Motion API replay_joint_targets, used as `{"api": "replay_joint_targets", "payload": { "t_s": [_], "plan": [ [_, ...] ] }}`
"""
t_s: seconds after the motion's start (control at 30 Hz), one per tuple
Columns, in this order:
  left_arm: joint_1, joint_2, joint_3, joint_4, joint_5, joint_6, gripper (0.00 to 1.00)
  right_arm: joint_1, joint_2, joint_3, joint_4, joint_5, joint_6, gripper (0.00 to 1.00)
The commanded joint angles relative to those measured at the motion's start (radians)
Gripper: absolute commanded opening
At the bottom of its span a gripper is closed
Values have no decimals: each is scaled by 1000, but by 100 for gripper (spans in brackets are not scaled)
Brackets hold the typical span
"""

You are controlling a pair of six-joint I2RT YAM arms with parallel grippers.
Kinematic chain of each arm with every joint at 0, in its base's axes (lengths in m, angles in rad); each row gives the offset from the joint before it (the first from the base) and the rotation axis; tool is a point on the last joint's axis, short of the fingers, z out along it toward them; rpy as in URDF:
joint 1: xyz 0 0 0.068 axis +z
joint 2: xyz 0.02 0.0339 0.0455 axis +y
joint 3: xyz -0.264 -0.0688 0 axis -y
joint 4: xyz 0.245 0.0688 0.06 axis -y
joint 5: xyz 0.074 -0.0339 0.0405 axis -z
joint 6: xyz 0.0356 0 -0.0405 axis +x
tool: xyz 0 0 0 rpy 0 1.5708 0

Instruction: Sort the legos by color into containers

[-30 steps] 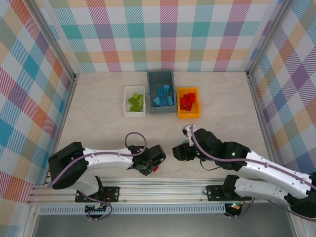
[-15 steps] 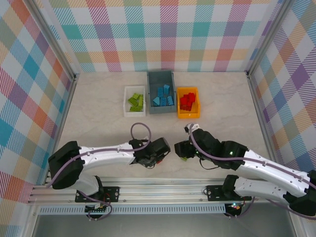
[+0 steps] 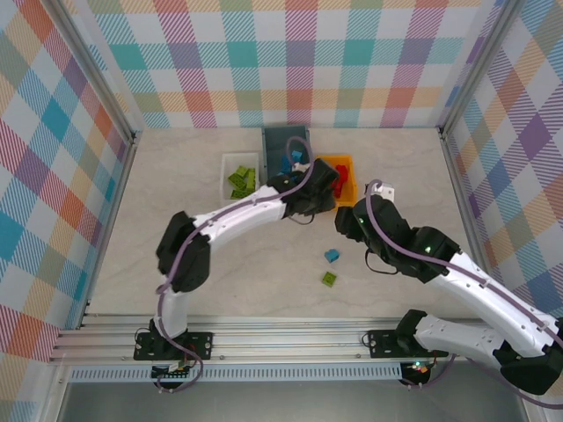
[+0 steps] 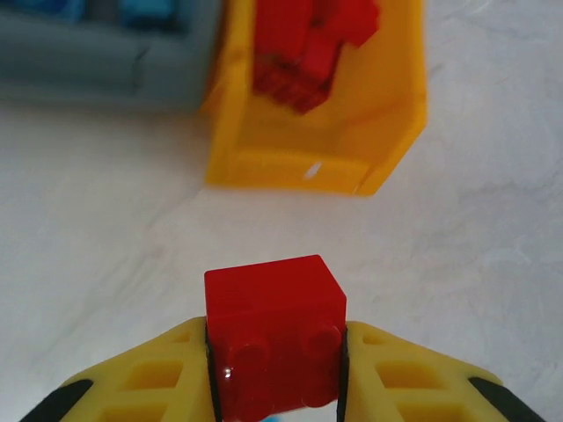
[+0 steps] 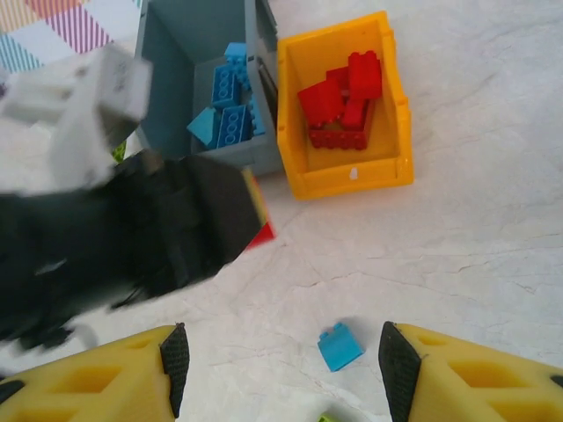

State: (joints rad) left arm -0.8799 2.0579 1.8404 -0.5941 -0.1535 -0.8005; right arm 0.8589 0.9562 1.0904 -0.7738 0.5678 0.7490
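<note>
My left gripper [image 3: 318, 202] [image 4: 274, 369] is shut on a red lego [image 4: 274, 338] and hangs just in front of the orange-yellow bin [image 4: 317, 167] [image 3: 346, 180], which holds several red legos [image 4: 308, 44] [image 5: 339, 101]. The grey-blue bin [image 3: 286, 136] [image 5: 176, 53] holds blue legos [image 5: 229, 105]. The white tray [image 3: 226, 180] holds lime green legos [image 3: 242, 182]. My right gripper [image 3: 346, 221] [image 5: 281, 369] is open above the table. A loose blue lego [image 3: 332, 256] [image 5: 339, 345] lies below it, nearer its right finger. A loose green lego [image 3: 328, 279] lies beside the blue one.
The left arm [image 3: 237, 215] stretches diagonally across the table's middle, and its black wrist [image 5: 158, 237] sits close to the left of my right gripper. Checked walls [image 3: 299, 61] enclose the back and sides of the table.
The left arm swung from the near edge out to the orange-yellow bin with the red lego. The right gripper moved back and right, uncovering a blue and a green lego on the table.
</note>
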Motion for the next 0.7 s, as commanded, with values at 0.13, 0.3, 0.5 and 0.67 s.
{"api": "replay_joint_targets", "payload": {
  "t_s": [0.13, 0.3, 0.5, 0.67],
  "plan": [
    [23, 307, 452, -145, -21, 208, 32, -9, -32, 13, -31, 24, 25, 62],
    [53, 434, 592, -148, -6, 204, 42, -12, -75, -16, -32, 23, 30, 62],
    [80, 475, 637, -130, 35, 200, 55, -12, -77, -31, -48, 11, 32, 62],
    [70, 422, 642, -147, 47, 223, 60, -12, -83, -61, -59, -15, 41, 62]
  ]
}}
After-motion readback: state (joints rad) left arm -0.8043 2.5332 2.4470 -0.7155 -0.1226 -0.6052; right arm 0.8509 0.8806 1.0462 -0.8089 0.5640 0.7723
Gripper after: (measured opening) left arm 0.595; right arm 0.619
